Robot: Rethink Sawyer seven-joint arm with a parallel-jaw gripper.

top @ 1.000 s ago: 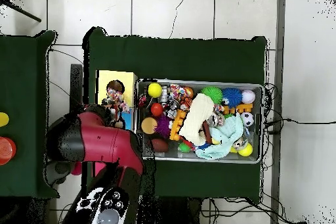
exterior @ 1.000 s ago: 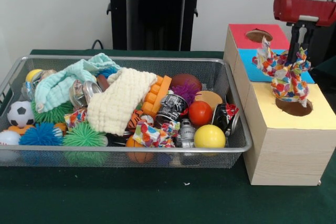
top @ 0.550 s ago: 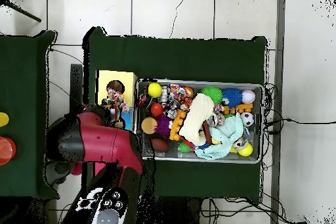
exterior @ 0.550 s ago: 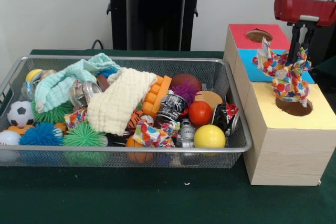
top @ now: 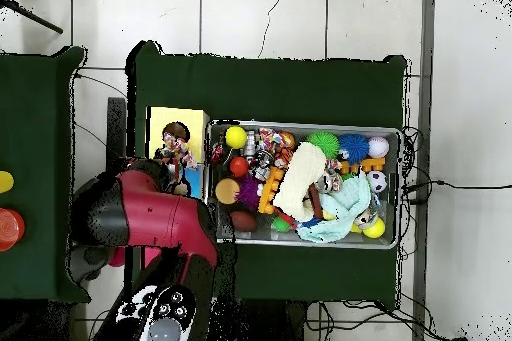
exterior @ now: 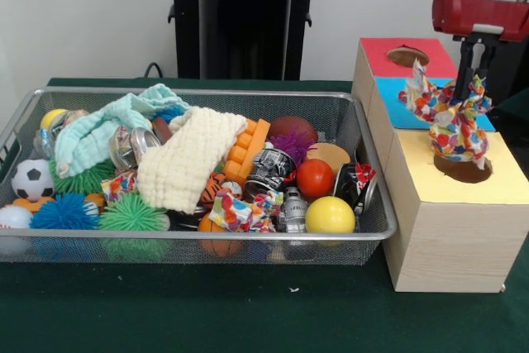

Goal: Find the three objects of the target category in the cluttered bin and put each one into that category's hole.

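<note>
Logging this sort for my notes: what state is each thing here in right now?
gripper: shut on the patterned cloth.
patterned cloth: hanging over the yellow section's hole.
yellow section's hole: open, partly covered by cloth.
red section's hole: open, empty.
wire bin: full of clutter.

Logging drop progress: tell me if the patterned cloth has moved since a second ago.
Barely, if at all. The patterned cloth hangs from the gripper over the yellow section's hole, perhaps slightly higher.

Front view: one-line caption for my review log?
Gripper holds a multicoloured cloth over the box's yellow hole.
</note>
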